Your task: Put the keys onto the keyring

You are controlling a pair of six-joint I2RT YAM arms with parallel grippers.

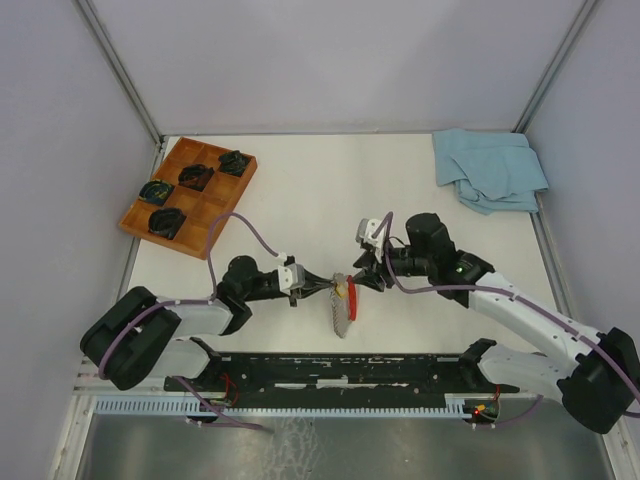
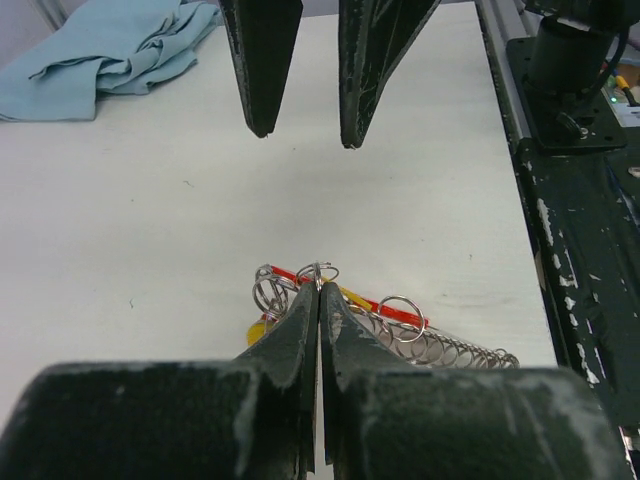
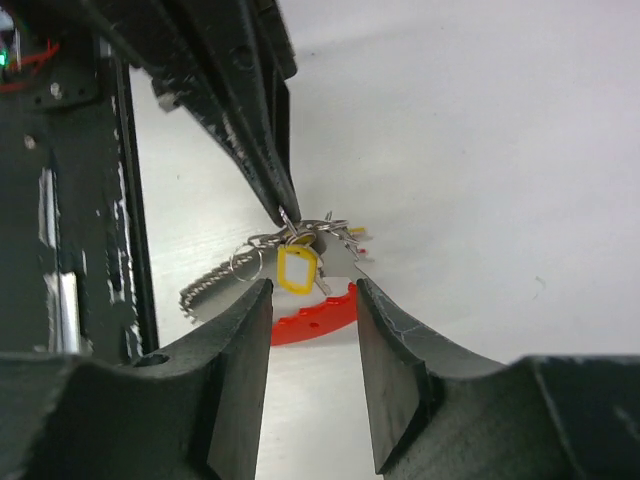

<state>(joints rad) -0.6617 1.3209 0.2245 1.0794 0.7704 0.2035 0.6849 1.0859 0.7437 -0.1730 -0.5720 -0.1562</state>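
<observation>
Top view: the keyring [image 1: 343, 300] is seen in the air between the two arms, close to their gripper tips. Its red strap [image 1: 351, 301] and beaded chain [image 1: 338, 320] hang lengthwise toward the near edge. The left gripper [image 1: 320, 287] is set against it from the left. The right gripper [image 1: 366, 277] is placed just beside it on the right, so both arms are about equally near. One wooden tray [image 1: 207, 212] with four black coiled items [image 1: 196, 176] and one blue cloth [image 1: 490, 168] are seen well apart at the far side.

Left wrist view: the left jaws are pressed together on a thin wire loop of the keyring. The right fingers [image 2: 262, 60] are seen opposite, parted, pointed back along the same line.

Right wrist view: one yellow-headed key [image 3: 296, 268] is seen straight ahead, centred in the right gripper's open gap, just below the left tips. The silver keys [image 3: 325, 235] are bunched there; their number cannot be counted, perhaps two or three.
</observation>
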